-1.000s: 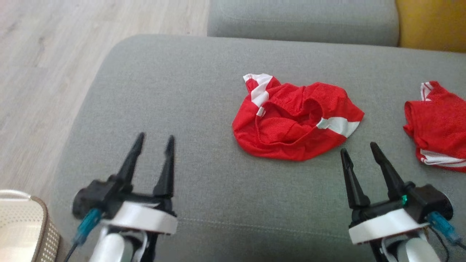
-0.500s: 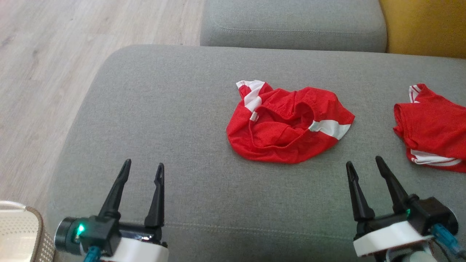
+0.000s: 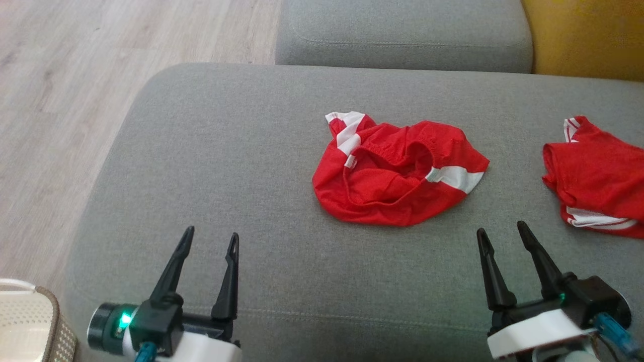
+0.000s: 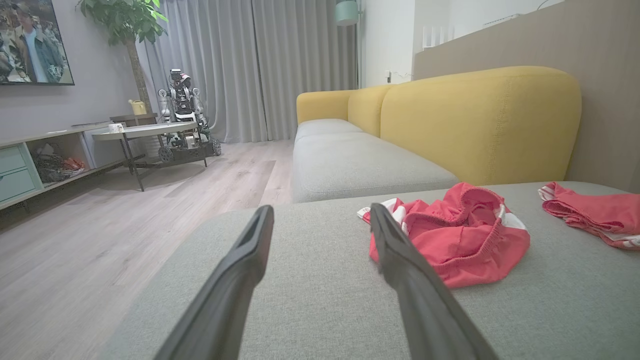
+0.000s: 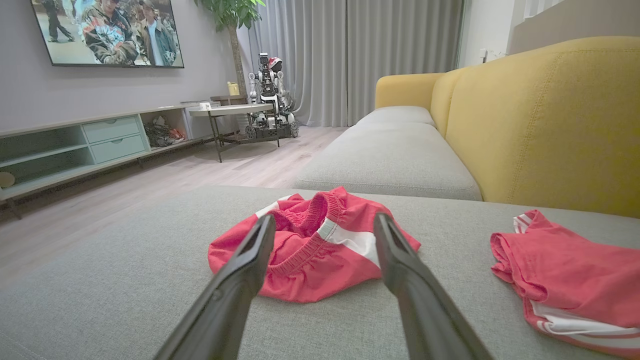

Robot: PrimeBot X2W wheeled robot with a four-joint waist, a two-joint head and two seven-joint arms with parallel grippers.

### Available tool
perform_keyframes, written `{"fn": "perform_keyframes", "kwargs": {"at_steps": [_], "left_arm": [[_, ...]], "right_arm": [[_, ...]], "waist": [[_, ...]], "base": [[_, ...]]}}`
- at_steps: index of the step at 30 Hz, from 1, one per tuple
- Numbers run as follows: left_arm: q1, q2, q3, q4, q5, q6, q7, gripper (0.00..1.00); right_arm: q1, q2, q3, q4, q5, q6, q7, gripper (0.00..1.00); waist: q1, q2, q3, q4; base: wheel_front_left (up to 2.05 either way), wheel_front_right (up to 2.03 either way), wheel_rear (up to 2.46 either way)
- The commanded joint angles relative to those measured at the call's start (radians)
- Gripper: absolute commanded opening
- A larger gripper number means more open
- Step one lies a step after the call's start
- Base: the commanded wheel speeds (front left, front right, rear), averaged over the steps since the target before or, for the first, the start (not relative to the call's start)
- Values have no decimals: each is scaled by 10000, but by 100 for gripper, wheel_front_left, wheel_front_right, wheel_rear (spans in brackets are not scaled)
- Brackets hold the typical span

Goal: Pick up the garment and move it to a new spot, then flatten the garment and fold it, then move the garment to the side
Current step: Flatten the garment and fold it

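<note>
We judge the task barely begun. The crumpled red mesh garment with white stripes (image 3: pixel 400 173) lies unlifted in the middle of the grey fabric sofa cushion (image 3: pixel 226 151), bunched, with its elastic waistband upturned. Our left gripper (image 3: pixel 211 232) and right gripper (image 3: pixel 501 228) hover spread wide and empty; moving, flattening and folding all remain.

A wide grey sofa seat (image 3: pixel 201 176) lies in front, with a second grey cushion (image 3: pixel 402 30) behind it and a yellow backrest (image 5: pixel 550 125) on the right. Near the right edge of the seat lies a red cloth with white stripes (image 3: pixel 598 176). On the left is a pale wooden floor (image 3: pixel 75 75), and a cream perforated basket (image 3: pixel 25 322) stands at the lower corner. Across the room are a wall screen (image 5: pixel 107 32), a low sideboard (image 5: pixel 75 145), a small table (image 5: pixel 235 111), another robot (image 5: pixel 270 85), a plant (image 5: pixel 232 15) and grey curtains (image 5: pixel 375 50).
</note>
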State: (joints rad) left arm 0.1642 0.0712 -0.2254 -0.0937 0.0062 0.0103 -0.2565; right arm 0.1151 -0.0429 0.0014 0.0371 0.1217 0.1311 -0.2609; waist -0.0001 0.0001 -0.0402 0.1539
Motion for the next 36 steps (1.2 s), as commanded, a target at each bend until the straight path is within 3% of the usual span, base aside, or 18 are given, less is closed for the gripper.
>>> {"fn": "perform_keyframes", "kwargs": {"at_steps": [1, 36], "left_arm": [[-368, 51, 194, -276, 76, 89, -53, 100], [-483, 479, -470, -169, -64, 592, -53, 100]], "right_arm": [[-277, -74, 233, -279, -15, -4, -9, 100], [-272, -74, 242, -223, 70, -4, -9, 100]], "waist": [[1, -1, -4, 12], [1, -1, 22, 27]], "base": [[0, 0, 0], [0, 0, 0]]}}
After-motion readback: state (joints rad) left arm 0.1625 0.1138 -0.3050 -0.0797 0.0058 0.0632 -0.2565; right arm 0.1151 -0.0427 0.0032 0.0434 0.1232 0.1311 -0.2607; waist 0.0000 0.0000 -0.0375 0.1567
